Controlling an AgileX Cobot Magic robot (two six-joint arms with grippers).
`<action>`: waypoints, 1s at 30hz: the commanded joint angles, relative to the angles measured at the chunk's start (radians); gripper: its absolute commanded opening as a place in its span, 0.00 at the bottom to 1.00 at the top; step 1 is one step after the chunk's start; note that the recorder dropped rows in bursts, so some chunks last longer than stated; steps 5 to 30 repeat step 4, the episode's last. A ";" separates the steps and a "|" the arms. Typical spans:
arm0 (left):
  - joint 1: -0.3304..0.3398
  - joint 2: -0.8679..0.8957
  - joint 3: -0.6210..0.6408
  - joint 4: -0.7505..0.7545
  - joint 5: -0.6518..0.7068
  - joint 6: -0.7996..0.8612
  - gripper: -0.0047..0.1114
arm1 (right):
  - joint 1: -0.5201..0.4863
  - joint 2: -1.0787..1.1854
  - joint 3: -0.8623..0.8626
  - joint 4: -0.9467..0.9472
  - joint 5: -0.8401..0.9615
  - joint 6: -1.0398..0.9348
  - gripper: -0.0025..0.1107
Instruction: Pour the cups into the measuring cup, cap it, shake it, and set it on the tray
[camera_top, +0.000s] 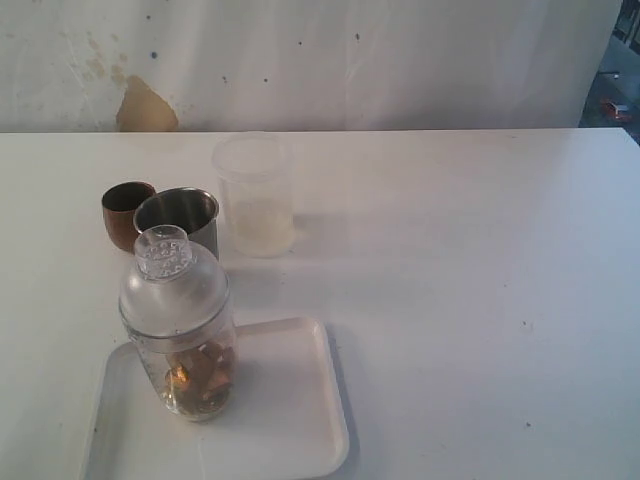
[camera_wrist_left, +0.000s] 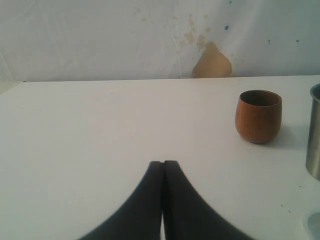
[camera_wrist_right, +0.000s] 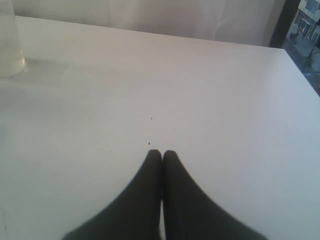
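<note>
We judge the task finished: the capped measuring cup (camera_top: 182, 340) stands on the tray (camera_top: 295, 410), while our left gripper (camera_wrist_left: 163, 164) and right gripper (camera_wrist_right: 162, 153) sit closed, holding nothing

I count one table (camera_top: 480, 300), three cups, namely one wooden cup (camera_top: 125, 212), one steel cup (camera_top: 178, 215) and one frosted cup (camera_top: 256, 195), one measuring cup (camera_top: 185, 345), one lid (camera_top: 168, 270), one tray (camera_top: 290, 410), and two claws, the left claw (camera_wrist_left: 163, 163) and the right claw (camera_wrist_right: 162, 152).
</note>
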 joint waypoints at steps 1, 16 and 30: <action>-0.001 -0.003 0.005 0.005 -0.010 -0.001 0.04 | -0.006 -0.004 0.003 0.001 0.002 -0.005 0.02; -0.001 -0.003 0.005 0.005 -0.010 -0.001 0.04 | -0.006 -0.004 0.003 0.001 0.002 -0.013 0.02; -0.001 -0.003 0.005 0.005 -0.010 -0.001 0.04 | -0.006 -0.004 0.003 0.001 0.002 -0.013 0.02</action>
